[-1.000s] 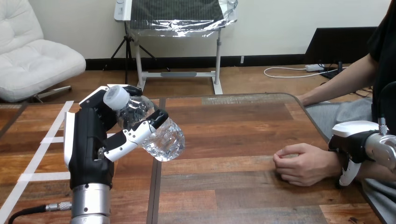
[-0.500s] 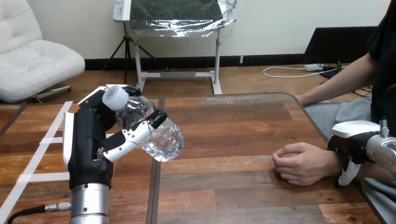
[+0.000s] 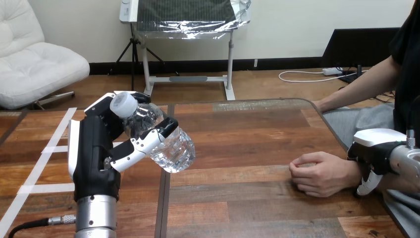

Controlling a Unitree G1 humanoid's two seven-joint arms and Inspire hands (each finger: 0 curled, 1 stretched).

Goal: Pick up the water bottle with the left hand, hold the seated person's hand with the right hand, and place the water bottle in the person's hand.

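Note:
My left hand [image 3: 94, 148] is raised above the left part of the table, shut on a clear water bottle [image 3: 158, 139]. The bottle is tilted, with its white cap [image 3: 122, 103] at the upper left and its base toward the right. The person's hand [image 3: 322, 172] rests as a loose fist on the table near the right edge. My right hand [image 3: 377, 151] sits at that hand's wrist, its white shell over the top and its thumb [image 3: 367, 184] curled down the near side. Its other fingers are hidden behind the wrist.
The wooden table [image 3: 247, 148] is bare between the bottle and the person's hand. White tape strips [image 3: 44, 158] run along its left part. The person's other forearm [image 3: 356, 94] lies by the far right corner.
My right hand has barely moved at the person's wrist. The left hand and the bottle have barely moved.

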